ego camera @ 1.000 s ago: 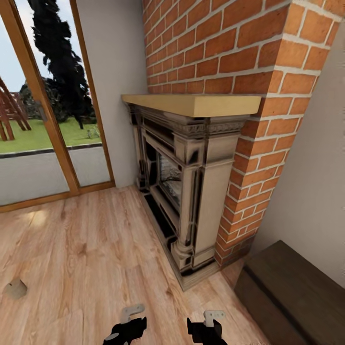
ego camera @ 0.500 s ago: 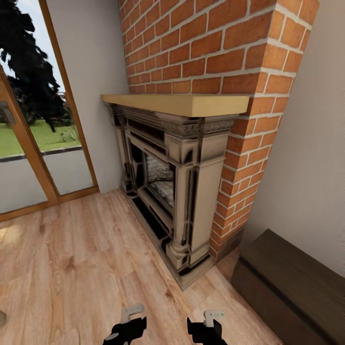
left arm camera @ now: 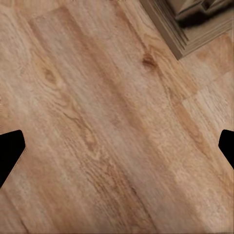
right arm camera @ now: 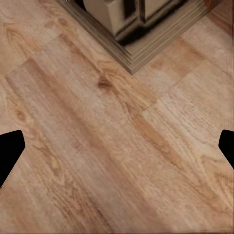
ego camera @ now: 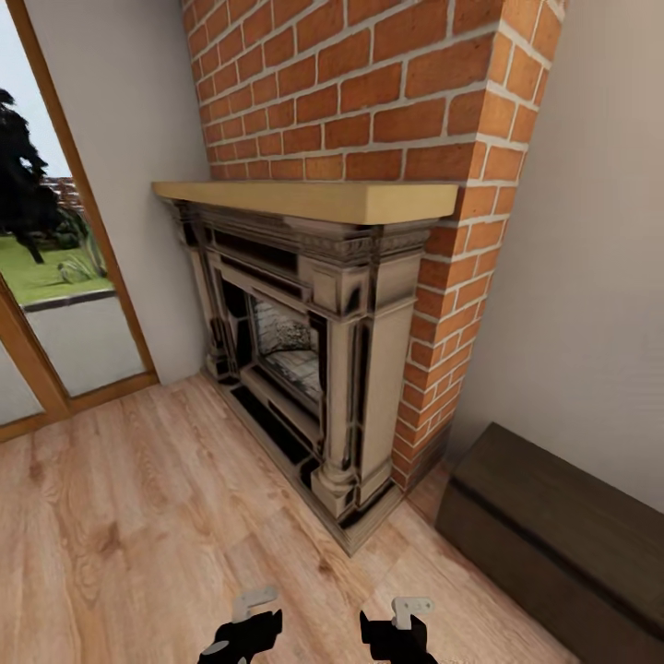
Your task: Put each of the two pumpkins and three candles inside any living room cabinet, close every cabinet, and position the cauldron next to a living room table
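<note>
Two pincers [ego camera: 242,636] [ego camera: 398,636], jaws wide, empty

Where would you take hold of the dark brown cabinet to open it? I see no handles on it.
Probably at the top edge of the front panel, coming from the front. The cabinet sits low against the wall right of the fireplace, its flat top and plain front meeting at that edge. No seams or handles are clear from here.
</note>
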{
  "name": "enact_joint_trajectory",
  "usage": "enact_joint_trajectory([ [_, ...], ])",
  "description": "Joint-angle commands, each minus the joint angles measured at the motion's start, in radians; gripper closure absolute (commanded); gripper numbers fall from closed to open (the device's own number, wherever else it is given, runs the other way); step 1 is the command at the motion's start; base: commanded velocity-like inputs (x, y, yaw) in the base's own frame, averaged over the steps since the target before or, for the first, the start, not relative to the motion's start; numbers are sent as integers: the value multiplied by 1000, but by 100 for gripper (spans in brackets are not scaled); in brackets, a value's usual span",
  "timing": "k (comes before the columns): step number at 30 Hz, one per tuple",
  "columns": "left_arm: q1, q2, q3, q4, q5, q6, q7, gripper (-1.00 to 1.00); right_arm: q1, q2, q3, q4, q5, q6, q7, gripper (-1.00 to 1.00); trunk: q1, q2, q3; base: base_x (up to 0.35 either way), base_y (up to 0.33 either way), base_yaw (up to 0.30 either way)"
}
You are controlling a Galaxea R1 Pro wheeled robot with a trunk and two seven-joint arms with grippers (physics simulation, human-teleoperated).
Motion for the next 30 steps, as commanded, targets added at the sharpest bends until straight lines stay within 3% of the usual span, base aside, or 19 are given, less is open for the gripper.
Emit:
enact_joint_trajectory([
  [1, 0, 1, -9, 0, 10, -3, 6, -100, -1, 0, 8, 2, -7, -4, -3, -100, 0, 0, -1, 0, 326, -279],
  [17, 1, 1, -9, 0, 8, -4, 6, -100, -1, 0, 8, 2, -9, -4, -3, -100, 0, 0, -1, 0, 292, -279],
  [30, 0, 1, -9, 0, 7, -4, 6, -100, -1, 0, 8, 2, -10, -4, -3, -100, 0, 0, -1, -2, 37, -279],
])
